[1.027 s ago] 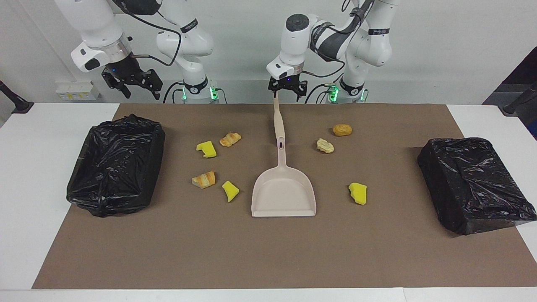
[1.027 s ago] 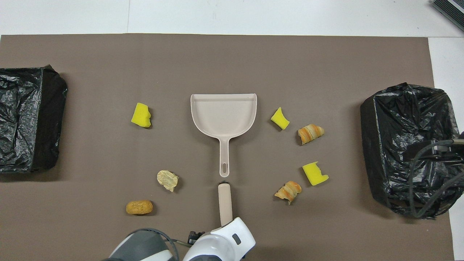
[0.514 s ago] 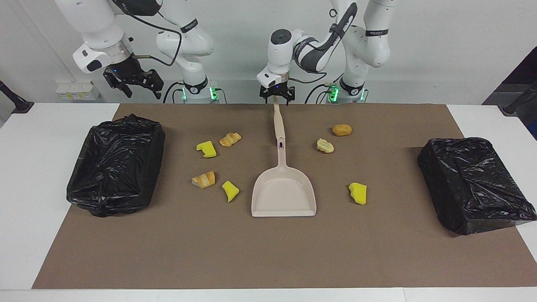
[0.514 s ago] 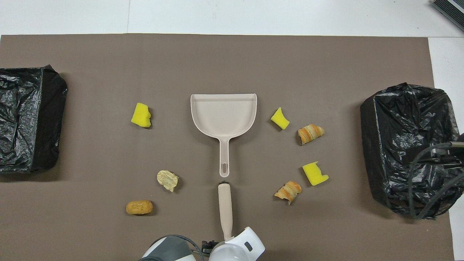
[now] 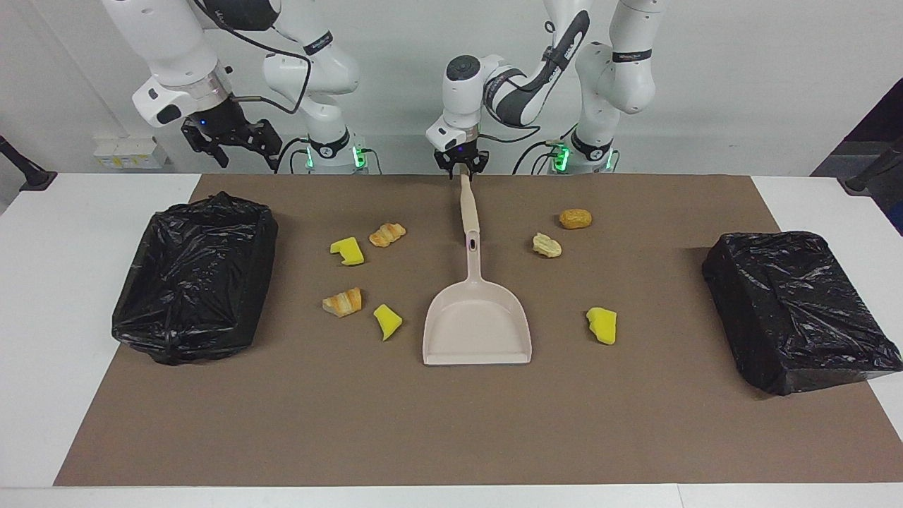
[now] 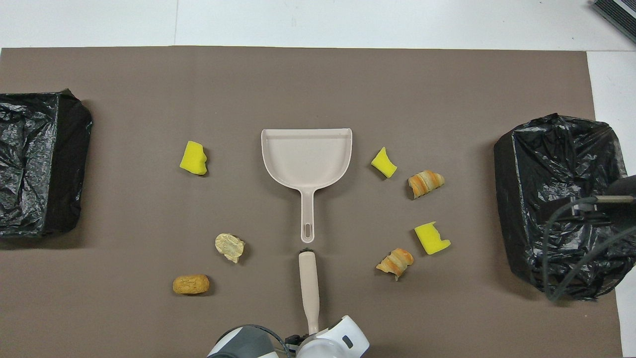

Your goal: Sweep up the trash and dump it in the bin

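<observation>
Trash (image 5: 345, 301) lies scattered on both sides of the dustpan (image 5: 477, 329), unswept. Our left gripper (image 5: 461, 168) is just closing on the brush handle (image 5: 468, 204) at its end nearest us, so sweeping can soon begin; our right gripper (image 5: 230, 142) waits spread.

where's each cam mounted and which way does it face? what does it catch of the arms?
Facing view: high across the table, looking at the robots; both arms, cut off at the top, left tool at the brush handle, right tool raised by a bin.
Overhead view: above the robots' end, looking steeply down; only the left gripper at the bottom edge and the right gripper with its cable over the right black-bagged bin.
Shared: dustpan, seven scraps, both bins.
</observation>
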